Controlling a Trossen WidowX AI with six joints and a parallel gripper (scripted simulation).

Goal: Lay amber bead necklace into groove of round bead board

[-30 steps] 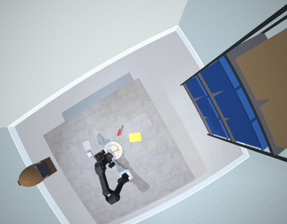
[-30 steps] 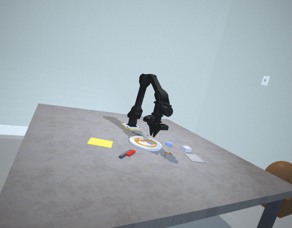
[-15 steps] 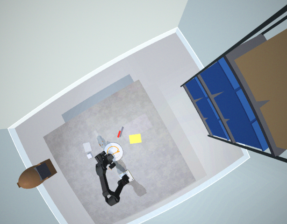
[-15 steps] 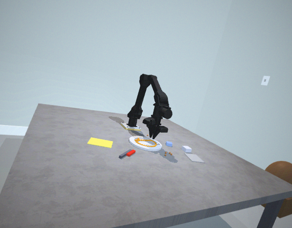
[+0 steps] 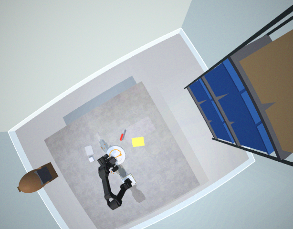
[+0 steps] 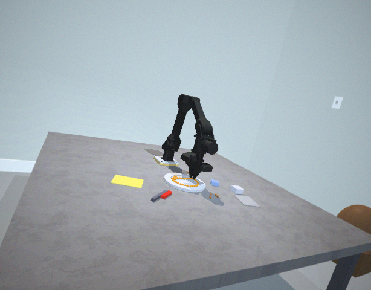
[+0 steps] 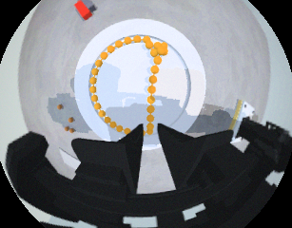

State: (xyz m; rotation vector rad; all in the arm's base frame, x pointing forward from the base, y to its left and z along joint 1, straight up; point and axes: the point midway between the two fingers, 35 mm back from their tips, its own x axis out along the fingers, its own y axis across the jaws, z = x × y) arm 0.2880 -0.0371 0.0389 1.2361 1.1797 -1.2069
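The round white bead board (image 5: 123, 156) (image 6: 191, 189) (image 7: 196, 71) lies flat on the table. The amber bead necklace (image 5: 120, 154) (image 6: 188, 185) (image 7: 152, 89) lies on it. In the wrist view its left arc follows the groove, while its right part runs nearly straight across the inner disc, from a small clump at the upper right to the near rim. The groove's right arc shows bare. My gripper (image 6: 193, 179) (image 7: 149, 125) is low at the board's near part, its fingertips a narrow gap apart. A bead of the necklace shows in line with the gap; no bead is visibly pinched.
A yellow sheet (image 5: 138, 141) (image 6: 127, 181) and a red and grey stick (image 5: 121, 137) (image 6: 166, 194) lie beyond the board. Small loose beads (image 6: 215, 194) (image 7: 70, 120), a blue block (image 6: 214, 182), a white block (image 6: 237, 189) and a flat grey tile (image 6: 247, 200) lie beside it.
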